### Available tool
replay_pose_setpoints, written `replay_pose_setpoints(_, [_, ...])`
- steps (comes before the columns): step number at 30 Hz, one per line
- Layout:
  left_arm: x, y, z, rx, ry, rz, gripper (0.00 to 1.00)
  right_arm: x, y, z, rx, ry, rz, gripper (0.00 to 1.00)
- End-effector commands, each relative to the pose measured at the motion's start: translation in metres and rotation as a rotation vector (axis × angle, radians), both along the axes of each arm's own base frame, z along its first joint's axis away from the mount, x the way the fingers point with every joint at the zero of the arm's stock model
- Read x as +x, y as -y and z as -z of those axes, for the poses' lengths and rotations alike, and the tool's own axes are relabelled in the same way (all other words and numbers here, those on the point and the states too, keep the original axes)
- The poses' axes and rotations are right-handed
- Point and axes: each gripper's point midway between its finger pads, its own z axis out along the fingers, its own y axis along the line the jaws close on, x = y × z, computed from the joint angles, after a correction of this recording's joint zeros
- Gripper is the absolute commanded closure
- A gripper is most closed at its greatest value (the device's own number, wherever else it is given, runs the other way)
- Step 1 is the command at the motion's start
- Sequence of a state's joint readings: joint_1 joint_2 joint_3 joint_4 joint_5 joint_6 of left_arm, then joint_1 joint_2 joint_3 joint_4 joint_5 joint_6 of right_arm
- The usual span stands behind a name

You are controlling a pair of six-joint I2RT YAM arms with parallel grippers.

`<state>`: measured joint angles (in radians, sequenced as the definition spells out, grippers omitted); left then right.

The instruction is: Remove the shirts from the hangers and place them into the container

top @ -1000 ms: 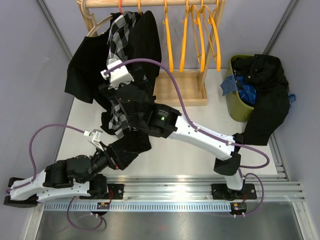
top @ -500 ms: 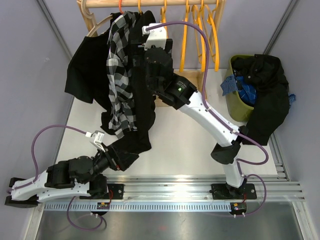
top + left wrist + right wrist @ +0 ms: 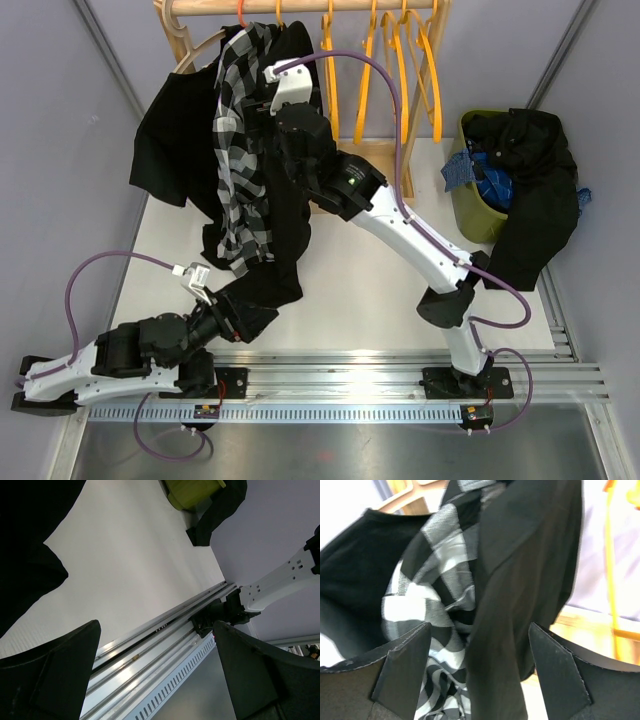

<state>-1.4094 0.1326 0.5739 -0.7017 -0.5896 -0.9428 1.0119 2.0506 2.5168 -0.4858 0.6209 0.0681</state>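
Observation:
Two shirts hang on the rack: a black-and-white checked shirt (image 3: 238, 150) (image 3: 427, 587) and a black shirt (image 3: 290, 200) (image 3: 520, 580) beside it. Another black shirt (image 3: 175, 135) hangs further left. Bare orange hangers (image 3: 380, 70) (image 3: 611, 555) fill the rail's right half. My right gripper (image 3: 272, 120) (image 3: 479, 630) is raised against the hanging shirts, open, its jaws wide to either side of the black shirt's fold without pinching it. My left gripper (image 3: 228, 312) (image 3: 156, 630) lies low at the shirts' bottom hem, open and empty. The olive-green container (image 3: 478, 215) (image 3: 192, 490) stands at the right.
A black shirt (image 3: 530, 190) drapes over the container's rim, with blue cloth (image 3: 490, 180) inside. The pale wooden rack base (image 3: 360, 180) stands behind the right arm. Metal rails (image 3: 350, 375) run along the near edge. Grey walls close in both sides.
My right arm has swung up from the shirts' lower middle to their upper part near the rail, then shifted slightly left. The left arm has hardly moved.

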Motion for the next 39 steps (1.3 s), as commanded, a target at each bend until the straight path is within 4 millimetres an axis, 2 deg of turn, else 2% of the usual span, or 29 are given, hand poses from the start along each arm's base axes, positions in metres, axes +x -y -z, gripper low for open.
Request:
replay_pose_setpoints(1, [0.0, 0.003, -0.011, -0.053, 0.005, -0.002, 0.01, 0.011, 0.01, 0.004, 0.0, -0.005, 0.108, 0.15])
replay_pose_setpoints(2, [0.001, 0.002, -0.012, -0.056, 0.006, -0.004, 0.01, 0.012, 0.012, 0.002, 0.002, 0.001, 0.124, 0.17])
replay_pose_setpoints(4, [0.001, 0.001, -0.011, -0.055, 0.004, -0.007, 0.01, 0.017, 0.009, 0.013, -0.017, -0.012, 0.14, 0.21])
replay_pose_setpoints(8, [0.0, -0.003, -0.012, -0.068, 0.001, -0.006, 0.01, 0.027, 0.007, 0.026, -0.002, -0.047, 0.134, 0.41])
replay_pose_setpoints(9, [-0.001, -0.003, -0.011, -0.067, -0.002, -0.005, 0.01, 0.03, 0.008, 0.029, -0.002, -0.053, 0.134, 0.5])
replay_pose_setpoints(11, [-0.001, -0.005, -0.011, -0.077, -0.006, -0.005, 0.01, 0.034, 0.011, 0.031, -0.006, -0.055, 0.148, 0.6])
replay_pose_setpoints(12, [-0.002, -0.006, -0.01, -0.086, -0.007, -0.004, 0.01, 0.034, 0.015, 0.028, -0.005, -0.05, 0.162, 0.72])
replay_pose_setpoints(14, [-0.002, -0.007, -0.01, -0.095, -0.01, -0.005, 0.01, 0.034, 0.018, 0.025, -0.015, -0.04, 0.165, 0.89])
replay_pose_setpoints(16, [-0.002, -0.008, -0.008, -0.104, -0.014, -0.004, 0.01, 0.031, 0.024, 0.013, -0.002, -0.019, 0.172, 1.0])
replay_pose_setpoints(17, [-0.003, -0.007, -0.007, -0.105, -0.015, -0.003, 0.01, 0.031, 0.027, 0.01, -0.021, -0.007, 0.173, 1.0])
replay_pose_setpoints(18, [-0.003, -0.007, -0.007, -0.107, -0.018, -0.001, 0.01, 0.027, 0.033, -0.004, -0.005, 0.015, 0.176, 1.0])
replay_pose_setpoints(20, [-0.003, -0.006, -0.004, -0.1, -0.021, 0.0, 0.01, 0.023, 0.039, -0.014, -0.02, 0.043, 0.17, 1.0])
replay_pose_setpoints(21, [-0.004, -0.005, -0.003, -0.099, -0.024, 0.003, 0.01, 0.017, 0.049, -0.037, 0.003, 0.087, 0.17, 1.0])
replay_pose_setpoints(22, [-0.004, -0.005, -0.003, -0.101, -0.024, 0.003, 0.01, 0.016, 0.052, -0.037, -0.041, 0.108, 0.172, 1.0])
replay_pose_setpoints(24, [-0.004, -0.005, -0.004, -0.103, -0.022, 0.003, 0.01, 0.01, 0.062, -0.057, -0.04, 0.163, 0.181, 1.0])
replay_pose_setpoints(25, [-0.004, -0.005, -0.005, -0.105, -0.019, 0.004, 0.01, 0.004, 0.073, -0.084, 0.015, 0.223, 0.192, 1.0])
replay_pose_setpoints(26, [-0.003, -0.005, -0.004, -0.102, -0.019, 0.001, 0.01, 0.004, 0.077, -0.087, -0.03, 0.254, 0.198, 1.0])
replay_pose_setpoints(27, [-0.003, -0.004, -0.005, -0.1, -0.018, 0.001, 0.01, -0.002, 0.084, -0.107, 0.008, 0.303, 0.199, 1.0])
replay_pose_setpoints(30, [-0.002, -0.004, -0.004, -0.093, -0.016, -0.003, 0.01, -0.008, 0.096, -0.136, 0.028, 0.393, 0.213, 1.0])
replay_pose_setpoints(32, [-0.002, -0.004, -0.005, -0.093, -0.015, -0.005, 0.01, -0.012, 0.098, -0.144, 0.024, 0.422, 0.208, 1.0])
replay_pose_setpoints(33, [-0.002, -0.004, -0.006, -0.094, -0.014, -0.003, 0.01, -0.022, 0.107, -0.165, 0.088, 0.471, 0.2, 1.0])
replay_pose_setpoints(34, [-0.002, -0.004, -0.006, -0.093, -0.013, -0.002, 0.01, -0.02, 0.101, -0.156, 0.067, 0.477, 0.187, 1.0])
replay_pose_setpoints(35, [-0.002, -0.004, -0.006, -0.088, -0.012, -0.004, 0.01, -0.023, 0.103, -0.158, 0.079, 0.497, 0.178, 1.0])
replay_pose_setpoints(36, [-0.001, -0.005, -0.006, -0.09, -0.01, -0.006, 0.01, -0.037, 0.116, -0.18, 0.155, 0.561, 0.172, 1.0])
replay_pose_setpoints(37, [-0.001, -0.005, -0.007, -0.089, -0.01, -0.006, 0.01, -0.033, 0.109, -0.166, 0.125, 0.562, 0.161, 1.0])
replay_pose_setpoints(39, [-0.001, -0.006, -0.008, -0.089, -0.009, -0.008, 0.01, -0.038, 0.116, -0.173, 0.146, 0.597, 0.173, 1.0])
